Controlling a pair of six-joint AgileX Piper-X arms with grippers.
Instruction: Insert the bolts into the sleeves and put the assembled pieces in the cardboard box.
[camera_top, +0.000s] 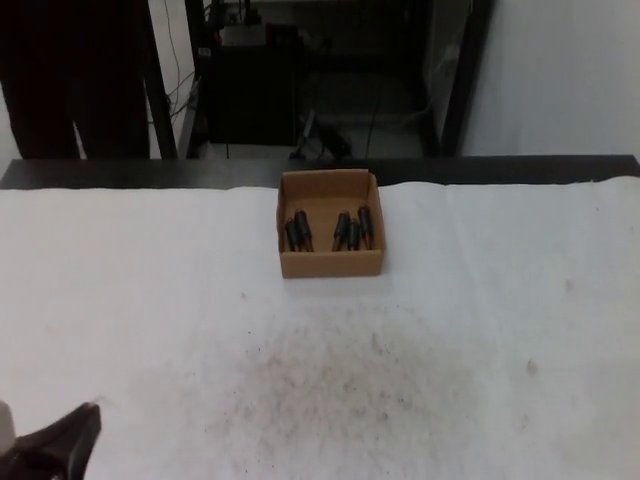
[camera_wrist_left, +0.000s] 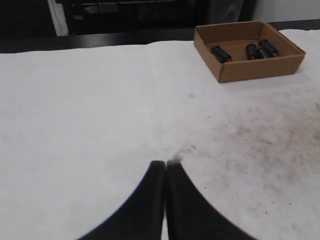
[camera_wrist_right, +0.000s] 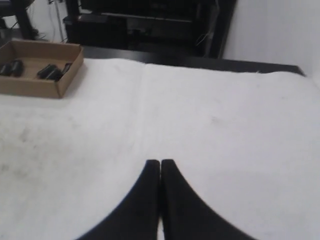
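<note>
A small cardboard box (camera_top: 331, 263) stands at the far middle of the white cloth, and several dark assembled bolt-and-sleeve pieces (camera_top: 345, 230) lie inside it. The same box (camera_wrist_left: 248, 67) with dark pieces (camera_wrist_left: 263, 49) appears far off in the left wrist view, and the box (camera_wrist_right: 37, 86) with its pieces (camera_wrist_right: 50, 72) in the right wrist view. My left gripper (camera_wrist_left: 165, 165) is shut with nothing in it, low over the cloth at the near left; its dark tip (camera_top: 65, 440) shows in the high view. My right gripper (camera_wrist_right: 160, 163) is also shut and empty, over bare cloth.
A white cloth (camera_top: 480, 330) covers the bench, with a greyish speckled stain (camera_top: 340, 380) in front of the box. The bench's dark far edge (camera_top: 130, 172) runs behind the box. Dark racks and cables (camera_top: 260, 80) stand beyond it.
</note>
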